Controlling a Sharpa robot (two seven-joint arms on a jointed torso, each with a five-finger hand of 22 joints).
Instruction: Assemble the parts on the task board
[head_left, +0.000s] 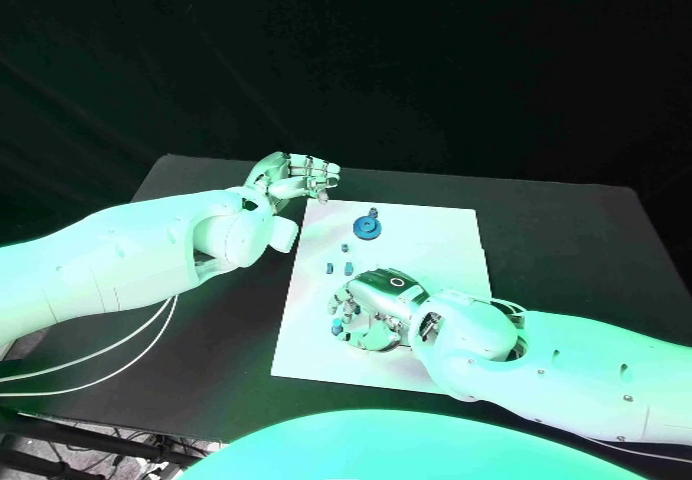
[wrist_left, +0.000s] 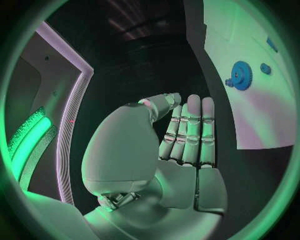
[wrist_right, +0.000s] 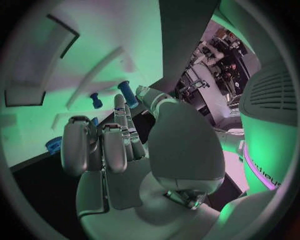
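The left hand (head_left: 296, 178) hovered empty, fingers loose, beyond the board (head_left: 433, 262). The right hand's (head_left: 372, 306) hold could not be told. The gear (head_left: 369, 229) looked small, light and rigid, best pinched at its rim.

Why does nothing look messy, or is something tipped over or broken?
Nothing stands out. The board lies flat on the table, the blue gear and small parts sit on it, and no piece looks broken or spilled. The right robot hand is over the board.
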